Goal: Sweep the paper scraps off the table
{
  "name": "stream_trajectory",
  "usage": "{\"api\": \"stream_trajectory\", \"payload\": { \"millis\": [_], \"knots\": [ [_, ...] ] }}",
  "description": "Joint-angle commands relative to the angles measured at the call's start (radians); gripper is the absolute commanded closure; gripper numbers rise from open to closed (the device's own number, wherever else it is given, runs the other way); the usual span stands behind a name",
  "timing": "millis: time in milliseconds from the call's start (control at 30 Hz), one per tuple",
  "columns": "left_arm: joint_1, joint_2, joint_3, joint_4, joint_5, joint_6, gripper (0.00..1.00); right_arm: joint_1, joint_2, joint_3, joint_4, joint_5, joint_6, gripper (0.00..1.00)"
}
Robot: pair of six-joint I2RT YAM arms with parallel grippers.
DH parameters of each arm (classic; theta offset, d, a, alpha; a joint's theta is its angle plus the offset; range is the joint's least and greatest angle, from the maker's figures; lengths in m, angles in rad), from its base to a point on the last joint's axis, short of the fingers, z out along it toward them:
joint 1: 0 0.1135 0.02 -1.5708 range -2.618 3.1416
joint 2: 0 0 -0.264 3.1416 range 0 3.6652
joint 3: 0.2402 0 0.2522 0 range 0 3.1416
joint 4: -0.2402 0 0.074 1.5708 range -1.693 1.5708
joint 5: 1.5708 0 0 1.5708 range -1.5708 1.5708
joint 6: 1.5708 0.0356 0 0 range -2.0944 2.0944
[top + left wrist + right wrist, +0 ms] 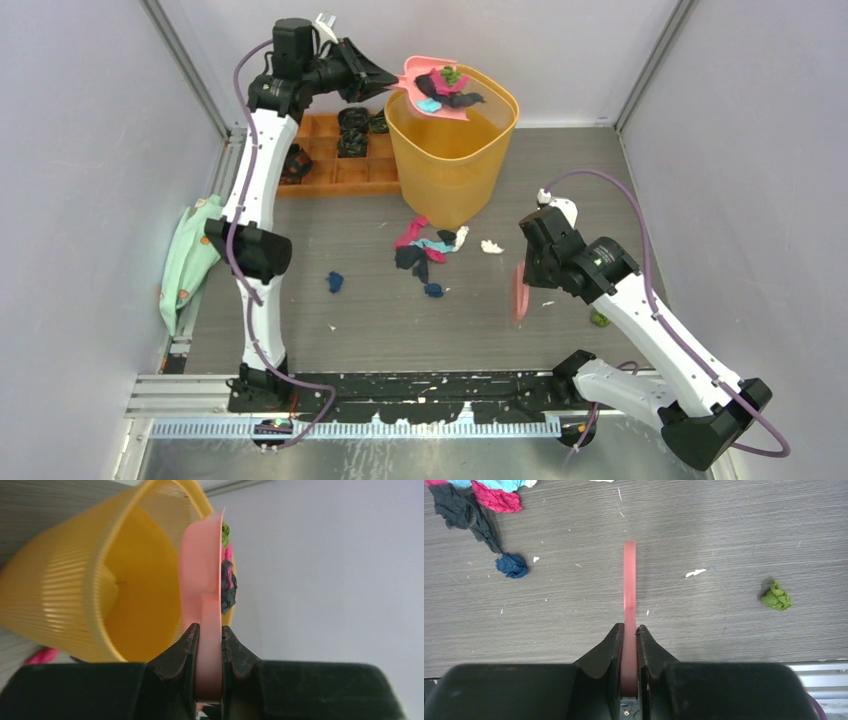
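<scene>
My left gripper (393, 84) (209, 634) is shut on the handle of the pink dustpan (436, 82) (202, 580), held tilted over the yellow bin (450, 165) (75, 590). Black, teal, magenta and green paper scraps (447, 92) (228, 582) lie on the pan. My right gripper (527, 288) (629, 630) is shut on a flat pink sweeper (519, 296) (629, 580), held edge-on just above the table (400, 330). A pile of scraps (425, 250) (474, 500) lies in front of the bin. Loose blue (335, 282) (512, 565), white (491, 246) and green (599, 319) (777, 596) scraps lie around it.
An orange compartmented tray (330, 172) with black-and-green bands (352, 130) stands behind the left arm. A mint-green cloth (190, 255) hangs at the table's left edge. A metal rail (400, 405) runs along the near edge, and white walls close in both sides.
</scene>
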Motion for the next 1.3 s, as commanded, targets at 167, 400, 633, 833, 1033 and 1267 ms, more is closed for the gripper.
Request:
{"api": "stream_trajectory", "payload": {
  "millis": [167, 400, 633, 833, 1033, 1267],
  "knots": [
    [0.012, 0.065, 0.193, -0.348, -0.157, 0.381, 1.0, -0.003, -0.027, -0.005, 0.041, -0.025, -0.021, 0.99],
    [0.0, 0.011, 0.159, -0.272, -0.127, 0.435, 0.99, -0.002, -0.014, -0.016, 0.055, -0.032, -0.022, 0.99],
    [-0.01, -0.086, 0.032, -0.12, -0.076, 0.45, 0.99, -0.003, -0.016, -0.012, 0.051, -0.018, -0.018, 0.99],
    [-0.003, -0.3, -0.257, 0.328, 0.088, 0.299, 0.99, -0.004, -0.097, -0.001, 0.136, -0.034, 0.012, 1.0],
    [0.037, -0.603, -0.547, 0.58, 0.127, 0.113, 1.0, -0.003, -0.151, -0.03, 0.423, -0.29, 0.159, 0.99],
    [0.044, -0.904, -0.79, 0.164, -0.107, 0.267, 0.99, 0.001, 0.07, -0.23, 1.047, -0.405, 0.529, 0.99]
  ]
}}
